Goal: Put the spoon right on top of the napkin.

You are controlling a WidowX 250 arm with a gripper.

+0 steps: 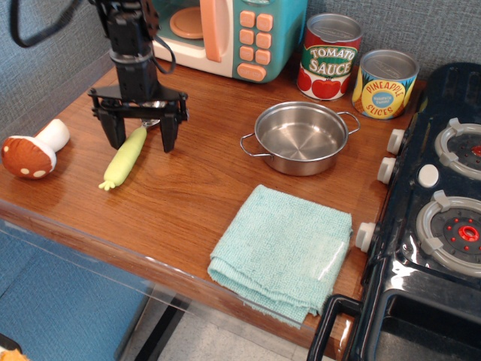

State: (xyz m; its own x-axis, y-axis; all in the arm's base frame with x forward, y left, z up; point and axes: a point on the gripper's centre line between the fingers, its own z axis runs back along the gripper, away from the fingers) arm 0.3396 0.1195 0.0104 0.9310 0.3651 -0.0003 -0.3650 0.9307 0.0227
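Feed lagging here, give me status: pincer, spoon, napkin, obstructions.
Pincer open, fingers straddling spoon handle. Spoon flat on table, ungrasped. Napkin bare, front right. Pot beside route, not blocking.

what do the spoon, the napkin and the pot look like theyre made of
Spoon: the handle looks like matte yellow-green soft plastic or rubber with no glare; its bowl is mostly hidden behind the gripper.
Napkin: light teal terry cloth, going by the fuzzy looped surface and soft folded edges.
Pot: polished steel, judging by its bright reflections.
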